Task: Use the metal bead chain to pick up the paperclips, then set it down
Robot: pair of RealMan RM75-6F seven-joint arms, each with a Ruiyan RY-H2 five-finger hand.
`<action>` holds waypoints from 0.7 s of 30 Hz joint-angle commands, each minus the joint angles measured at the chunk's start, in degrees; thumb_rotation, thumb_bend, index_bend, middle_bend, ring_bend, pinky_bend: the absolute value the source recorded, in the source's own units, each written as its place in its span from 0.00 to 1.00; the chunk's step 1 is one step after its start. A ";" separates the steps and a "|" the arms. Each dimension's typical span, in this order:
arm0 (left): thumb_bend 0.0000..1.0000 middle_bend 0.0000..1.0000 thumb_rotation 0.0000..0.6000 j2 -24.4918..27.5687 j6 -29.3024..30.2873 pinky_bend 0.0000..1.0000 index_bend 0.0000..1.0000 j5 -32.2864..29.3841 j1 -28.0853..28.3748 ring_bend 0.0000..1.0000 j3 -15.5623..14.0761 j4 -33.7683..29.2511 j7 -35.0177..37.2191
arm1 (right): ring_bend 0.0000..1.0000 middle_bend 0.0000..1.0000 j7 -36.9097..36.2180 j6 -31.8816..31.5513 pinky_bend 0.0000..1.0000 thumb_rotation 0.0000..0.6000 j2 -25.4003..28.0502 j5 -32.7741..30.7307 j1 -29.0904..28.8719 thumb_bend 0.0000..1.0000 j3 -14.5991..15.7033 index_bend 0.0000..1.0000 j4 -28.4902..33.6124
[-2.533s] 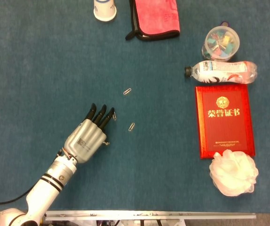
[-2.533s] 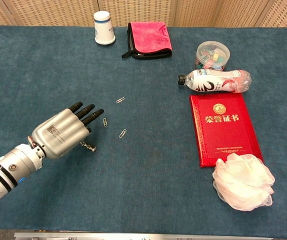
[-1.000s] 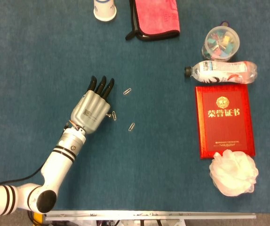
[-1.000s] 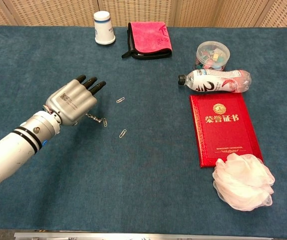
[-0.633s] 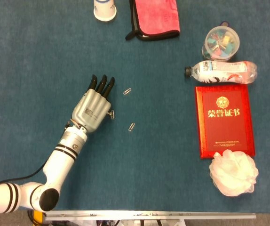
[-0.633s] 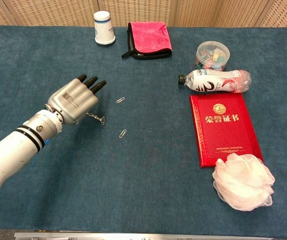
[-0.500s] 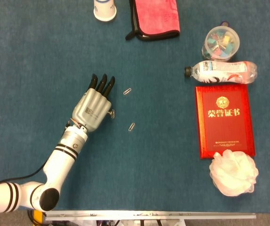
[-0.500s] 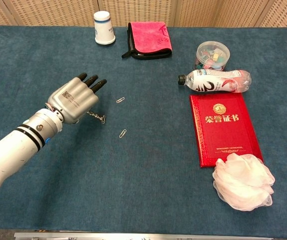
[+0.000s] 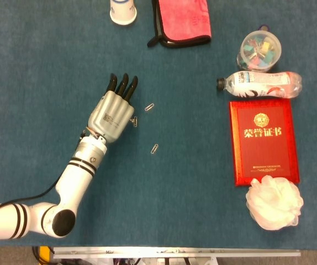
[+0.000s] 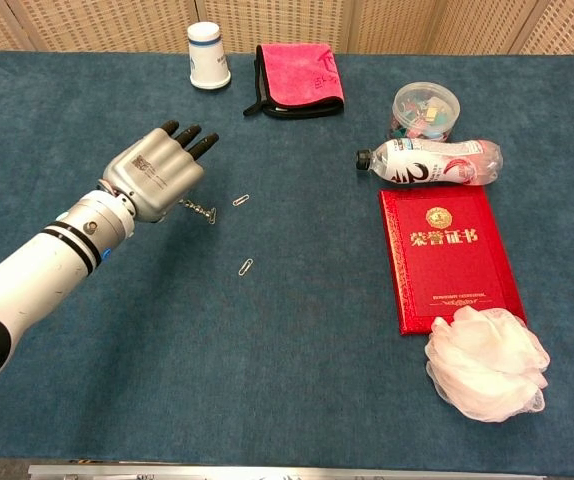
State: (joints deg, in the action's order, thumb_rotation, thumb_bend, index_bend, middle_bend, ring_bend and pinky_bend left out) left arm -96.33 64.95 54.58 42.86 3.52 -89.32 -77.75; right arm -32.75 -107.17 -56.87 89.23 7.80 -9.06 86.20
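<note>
My left hand [image 9: 114,110] [image 10: 157,175] hovers over the blue table, left of centre, with its dark fingers stretched forward. From under it a short metal bead chain [image 10: 197,209] [image 9: 133,121] trails to the right, held by the hand. A paperclip seems to cling to the chain's free end. One loose paperclip [image 9: 149,107] [image 10: 240,200] lies just right of that chain end. Another paperclip [image 9: 154,148] [image 10: 246,266] lies nearer to me. The grip on the chain is hidden beneath the hand. My right hand does not show in either view.
A white cup [image 10: 208,55] and a pink cloth [image 10: 297,78] sit at the far edge. On the right are a clear jar of coloured clips [image 10: 426,108], a lying bottle [image 10: 432,162], a red certificate book [image 10: 451,255] and a white bath puff [image 10: 487,362].
My left hand has moved away from me and slightly right, carrying the chain. The paperclip that lay by its fingertips now travels with the chain end, close to the far paperclip.
</note>
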 commanded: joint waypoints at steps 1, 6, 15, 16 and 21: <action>0.41 0.01 1.00 -0.45 -0.45 0.13 0.58 -0.87 0.82 0.00 0.20 0.93 -0.05 | 0.32 0.36 -0.12 0.03 0.45 1.00 0.04 -0.06 -0.01 0.35 -0.03 0.37 -0.03; 0.41 0.01 1.00 -1.36 -1.26 0.13 0.58 -2.32 2.32 0.00 0.15 2.81 -0.44 | 0.32 0.36 -0.44 0.25 0.45 1.00 0.12 -0.36 -0.05 0.35 -0.14 0.37 -0.05; 0.41 0.01 1.00 -2.81 -2.26 0.13 0.58 -4.48 5.20 0.00 1.36 5.43 -0.06 | 0.32 0.36 -0.71 1.03 0.45 1.00 0.25 -0.86 -0.32 0.35 -0.28 0.37 -0.11; 0.41 0.01 1.00 -2.97 -2.38 0.13 0.58 -4.72 5.45 0.00 1.49 5.65 0.07 | 0.32 0.36 -0.73 1.10 0.45 1.00 0.27 -0.91 -0.34 0.35 -0.30 0.37 -0.10; 0.41 0.01 1.00 -4.01 -2.90 0.13 0.58 -5.93 6.67 0.00 1.77 7.35 0.71 | 0.32 0.36 -0.76 1.24 0.45 1.00 0.31 -0.92 -0.39 0.35 -0.30 0.37 -0.08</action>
State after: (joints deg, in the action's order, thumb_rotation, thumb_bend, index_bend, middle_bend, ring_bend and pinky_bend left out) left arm -100.10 62.20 48.92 49.31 5.25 -82.28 -77.15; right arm -33.51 -105.93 -56.57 88.31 7.41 -9.36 86.12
